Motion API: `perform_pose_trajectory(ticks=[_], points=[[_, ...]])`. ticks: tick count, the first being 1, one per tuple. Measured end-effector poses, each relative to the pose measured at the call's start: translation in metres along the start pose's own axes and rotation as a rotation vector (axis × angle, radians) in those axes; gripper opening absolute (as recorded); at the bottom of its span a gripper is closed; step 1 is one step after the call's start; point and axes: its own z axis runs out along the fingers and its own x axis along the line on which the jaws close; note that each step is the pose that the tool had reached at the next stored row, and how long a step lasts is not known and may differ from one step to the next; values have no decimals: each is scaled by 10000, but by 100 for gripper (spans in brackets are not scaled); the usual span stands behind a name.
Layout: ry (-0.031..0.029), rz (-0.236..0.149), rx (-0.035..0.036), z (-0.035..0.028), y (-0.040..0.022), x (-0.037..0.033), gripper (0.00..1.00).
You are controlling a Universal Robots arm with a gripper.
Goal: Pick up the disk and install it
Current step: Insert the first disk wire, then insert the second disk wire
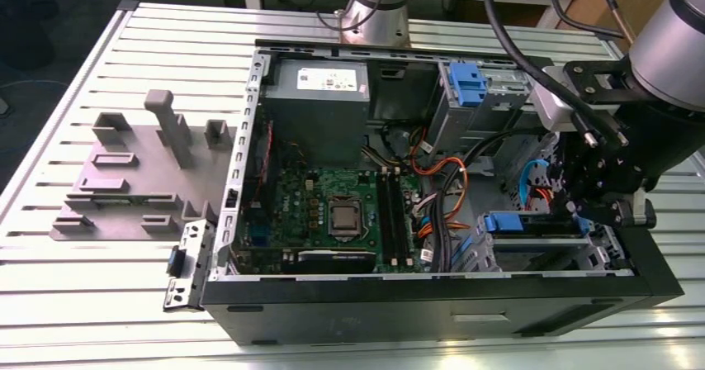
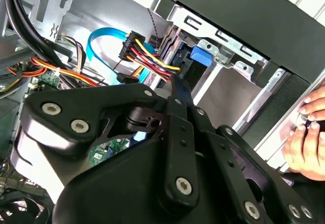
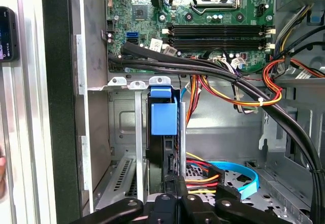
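Black gripper linkage (image 2: 167,148) closest to the lens in the second wrist view, its fingers (image 2: 179,89) drawn together into one narrow tip; nothing visible between them. Reads as clenched and empty, as far as this angle allows. In the first wrist view the gripper (image 3: 175,196) sits just beneath the drive cage.

Disk: standing on edge in a slot of the metal drive cage (image 3: 129,84), dark body with the blue rail tab (image 3: 163,115) at its outer end. Same blue tab (image 2: 198,57) shows just beyond the fingertip in the second wrist view. In the exterior view the disk (image 1: 518,222) lies in the cage at the case's lower corner on the exterior view's right, with the gripper (image 1: 589,184) just beside it.

Progress, judged: pick-up done, disk already in its bay. Whether it is fully seated or latched — cannot tell. Red, yellow and black power leads (image 2: 144,56) and a blue data cable (image 3: 236,176) hang near the bay; can't tell if any is plugged into the disk.

A second blue bracket (image 1: 467,83) sits in the upper bay. A person's hand (image 2: 307,132) is beside the case.
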Motion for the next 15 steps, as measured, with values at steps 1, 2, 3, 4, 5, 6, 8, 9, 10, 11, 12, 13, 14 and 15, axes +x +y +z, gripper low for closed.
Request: perform_pose_trajectory(ticks=[1,2,3,4,5,6,8,9,10,11,12,13,14,15], points=[[-1,0,0,0,0,0,11],[0,0,0,0,0,0,11],[0,0,0,0,0,0,11],[-1,0,0,0,0,0,11],[0,0,-1,0,0,0,11],[-1,0,-1,0,0,0,11],[-1,0,-1,0,0,0,11],[0,0,-2,0,0,0,11],[0,0,-2,0,0,0,11],[-1,0,-1,0,0,0,11],[-1,0,-1,0,0,0,11],[0,0,-2,0,0,0,11],[0,0,-2,0,0,0,11],[0,0,-2,0,0,0,11]])
